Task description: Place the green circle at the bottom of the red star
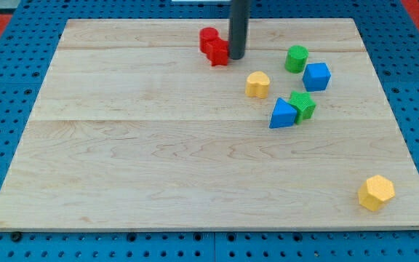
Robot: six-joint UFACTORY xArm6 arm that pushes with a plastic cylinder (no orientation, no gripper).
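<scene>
The green circle (295, 58), a short cylinder, stands at the view's upper right. Two red blocks sit touching near the view's top centre: one (209, 38) above and left, the other (218, 53) below and right. The lower of them is the star. My tip (236, 57) rests against the right side of the lower red block. The green circle lies about 80 px to the right of my tip, apart from it.
A blue cube (316, 76) sits just below and right of the green circle. A yellow block (257, 84), a blue triangle (283, 114) and a second green block (303, 105) cluster below. A yellow hexagon (376, 193) lies at the bottom right. The wooden board (158, 167) lies on a blue pegboard.
</scene>
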